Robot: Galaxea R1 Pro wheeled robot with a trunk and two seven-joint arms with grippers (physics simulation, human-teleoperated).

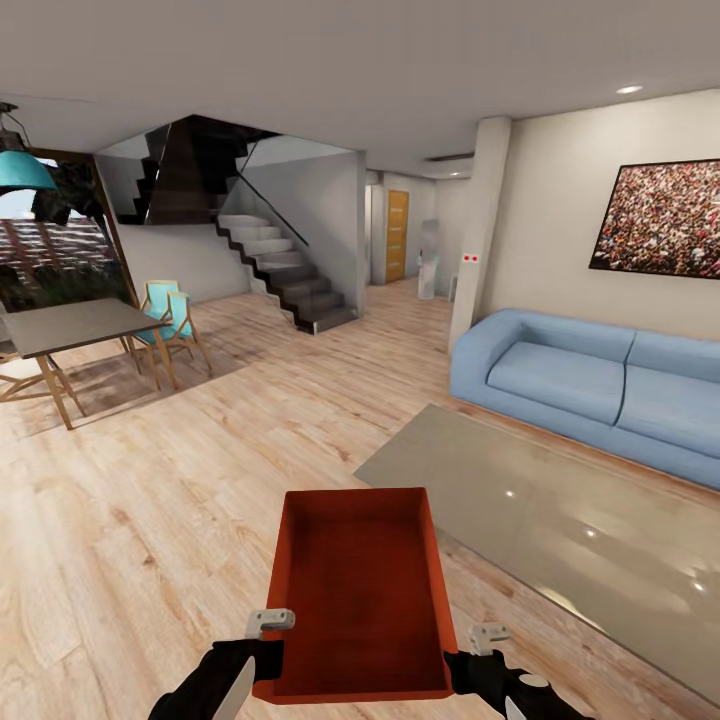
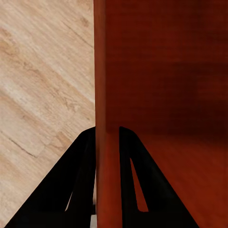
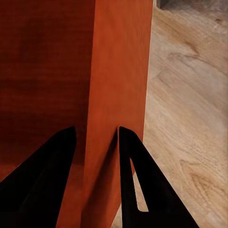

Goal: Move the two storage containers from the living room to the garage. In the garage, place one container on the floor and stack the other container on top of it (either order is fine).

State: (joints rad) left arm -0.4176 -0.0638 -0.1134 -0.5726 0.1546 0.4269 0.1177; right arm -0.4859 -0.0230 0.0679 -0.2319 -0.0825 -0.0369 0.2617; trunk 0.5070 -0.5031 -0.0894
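I am in the living room, on light wood-plank flooring [image 1: 180,520]. One red-orange open-top storage container [image 1: 360,590] hangs level in front of me, empty, held between both arms. My left gripper [image 1: 266,645] is shut on its left side wall; in the left wrist view the fingers [image 2: 107,130] pinch that thin wall [image 2: 107,66]. On the opposite side my right gripper [image 1: 472,655] is shut on the right wall, and the right wrist view has that gripper [image 3: 96,130] clamping the wall [image 3: 118,61] with the floor beyond.
A grey-beige rug lies close on the right, with a blue sofa [image 1: 590,385] behind it. A dining table [image 1: 75,325] and chairs [image 1: 170,315] stand at the left. Stairs [image 1: 285,275], a pillar [image 1: 478,230] and a hallway with an orange door [image 1: 397,235] lie ahead.
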